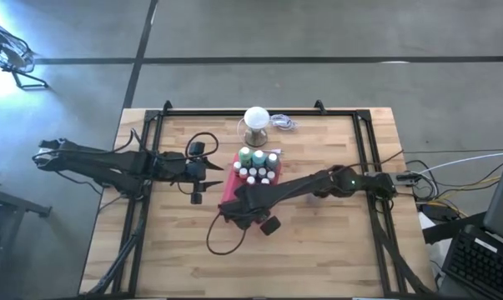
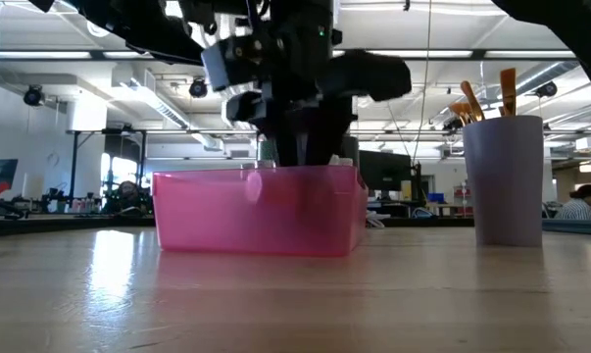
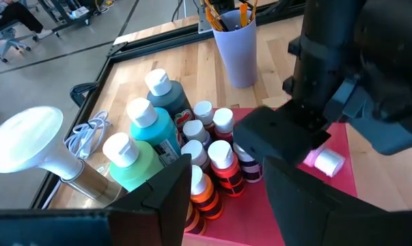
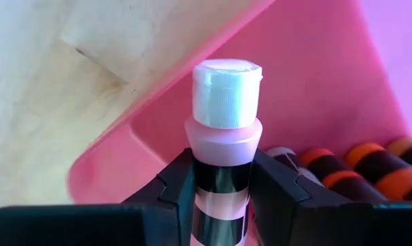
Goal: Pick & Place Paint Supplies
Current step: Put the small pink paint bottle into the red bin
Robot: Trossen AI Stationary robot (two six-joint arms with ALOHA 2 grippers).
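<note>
A pink tray lies mid-table. At its far end stand several white-capped paint bottles: large teal and green ones and small red and orange ones. My right gripper hangs over the tray's near end, shut on a small pink bottle with a white cap. My left gripper waits open left of the tray, with nothing between its fingers. Brown-handled brushes stand in a lavender cup. My right gripper pinches the pink bottle's labelled body, just below its shoulder, between its two fingers. The fingers come from above, pointing down. The white cap sticks out past the fingers, over the tray floor.
A white ball-topped stand and a coiled white cable sit beyond the tray at the far edge. A black frame borders the wooden table. Small bottles stand in the tray beside the held one.
</note>
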